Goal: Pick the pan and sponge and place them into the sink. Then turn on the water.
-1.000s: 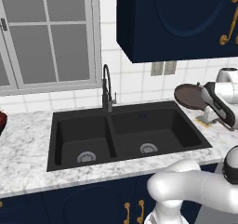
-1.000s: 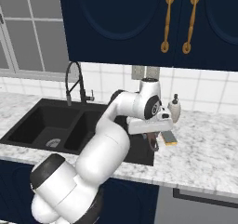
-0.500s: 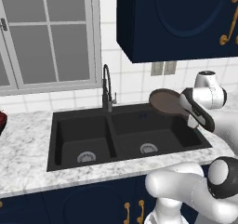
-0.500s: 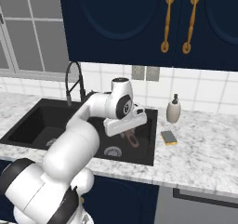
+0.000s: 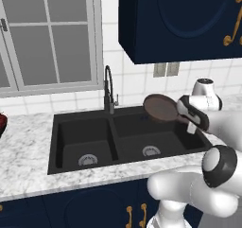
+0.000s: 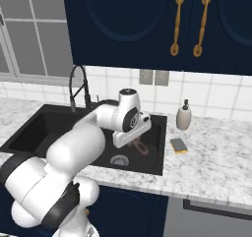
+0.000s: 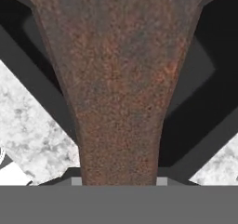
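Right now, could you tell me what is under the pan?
The pan hangs over the sink's right basin, drain below. The arm covers part of that basin floor.

Kitchen, sink (image 5: 66,127), faucet (image 5: 108,87), cabinets (image 6: 147,24)

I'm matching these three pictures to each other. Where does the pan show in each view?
Left base view: pan right of centre, held above the sink's right basin.
Right base view: partly behind the arm, centre, over the same basin.
Hand view: its handle runs up the middle.
Shared landmark: the black sink.
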Tool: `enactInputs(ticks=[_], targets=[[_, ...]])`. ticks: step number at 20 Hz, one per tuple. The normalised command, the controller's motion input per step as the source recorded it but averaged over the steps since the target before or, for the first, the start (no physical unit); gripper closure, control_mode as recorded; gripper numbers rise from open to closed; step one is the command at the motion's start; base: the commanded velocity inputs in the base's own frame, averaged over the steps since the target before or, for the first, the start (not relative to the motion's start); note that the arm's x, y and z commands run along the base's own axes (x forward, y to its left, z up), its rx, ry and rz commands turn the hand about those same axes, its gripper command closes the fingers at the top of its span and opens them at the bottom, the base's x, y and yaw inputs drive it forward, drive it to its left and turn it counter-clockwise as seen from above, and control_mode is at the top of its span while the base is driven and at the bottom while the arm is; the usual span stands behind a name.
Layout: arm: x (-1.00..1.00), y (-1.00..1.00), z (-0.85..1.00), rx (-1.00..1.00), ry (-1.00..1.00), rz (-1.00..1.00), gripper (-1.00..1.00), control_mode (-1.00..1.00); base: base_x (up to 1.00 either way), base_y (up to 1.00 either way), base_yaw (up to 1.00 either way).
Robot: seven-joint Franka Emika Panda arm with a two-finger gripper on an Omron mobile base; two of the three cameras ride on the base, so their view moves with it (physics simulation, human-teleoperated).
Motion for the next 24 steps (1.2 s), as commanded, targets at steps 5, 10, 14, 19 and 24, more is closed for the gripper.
enactInputs(ticks=[5, 10, 14, 19, 24], targets=[[0.61, 0.33, -0.39, 0.00, -0.01, 0.18, 1.00, -1.00, 0.00, 0.00, 0.00], [0.20, 0.09, -0.52, -0.01, 0.15, 0.06, 1.00, -1.00, 0.00, 0.00, 0.00], [0.13, 0.01, -0.58, -0.04, 0.25, 0.03, 1.00, -1.00, 0.00, 0.00, 0.00], [0.26, 0.14, -0.49, -0.04, 0.17, 0.00, 1.00, -1.00, 0.00, 0.00, 0.00], [0.32, 0.34, -0.49, -0.08, 0.09, 0.00, 1.00, -1.00, 0.00, 0.00, 0.00]])
